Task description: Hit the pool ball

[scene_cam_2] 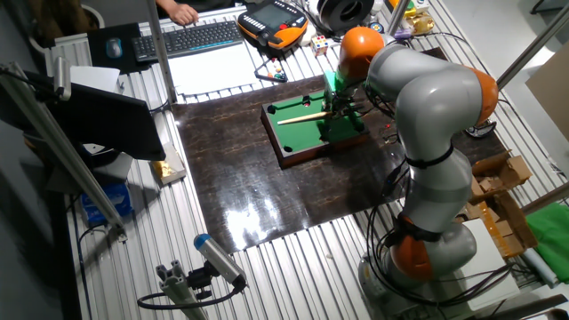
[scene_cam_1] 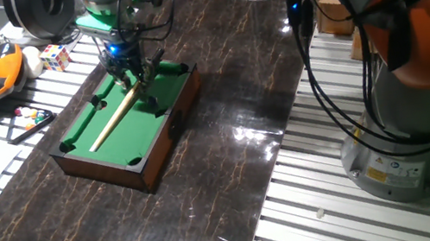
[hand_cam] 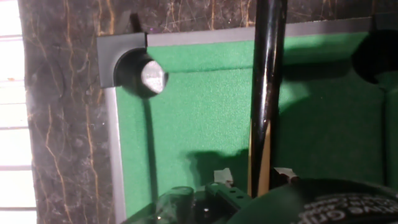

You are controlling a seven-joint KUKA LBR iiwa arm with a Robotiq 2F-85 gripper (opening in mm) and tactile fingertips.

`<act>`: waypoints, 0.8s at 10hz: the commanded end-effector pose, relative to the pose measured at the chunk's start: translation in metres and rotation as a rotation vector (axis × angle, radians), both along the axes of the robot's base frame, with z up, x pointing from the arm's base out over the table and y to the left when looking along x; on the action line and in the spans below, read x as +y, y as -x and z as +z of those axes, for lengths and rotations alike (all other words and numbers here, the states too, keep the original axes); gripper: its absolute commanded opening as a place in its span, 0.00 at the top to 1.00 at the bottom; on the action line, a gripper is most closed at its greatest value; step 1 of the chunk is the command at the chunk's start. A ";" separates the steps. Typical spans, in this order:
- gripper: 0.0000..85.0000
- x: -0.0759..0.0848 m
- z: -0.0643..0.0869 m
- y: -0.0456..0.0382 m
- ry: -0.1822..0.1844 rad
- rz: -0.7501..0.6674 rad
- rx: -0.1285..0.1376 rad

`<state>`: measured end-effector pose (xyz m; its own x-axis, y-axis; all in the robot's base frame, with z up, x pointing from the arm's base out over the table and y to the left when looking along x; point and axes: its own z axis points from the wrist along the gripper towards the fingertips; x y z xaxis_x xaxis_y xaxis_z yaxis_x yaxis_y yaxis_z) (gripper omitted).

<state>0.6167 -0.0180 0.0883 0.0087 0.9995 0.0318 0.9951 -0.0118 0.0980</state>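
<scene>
Centrally, one miniature pool table with green felt and a wooden frame rests on a dark marbled mat. One gripper is closing on one cue stick, pale wood with a glossy black butt, lying diagonally over the felt. No pool ball is visible on the felt. Beside the mat sit one black triangle rack and one colored puzzle cube.
</scene>
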 end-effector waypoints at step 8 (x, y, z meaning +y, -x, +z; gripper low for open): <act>0.80 -0.008 0.016 0.0041 -0.016 0.045 0.001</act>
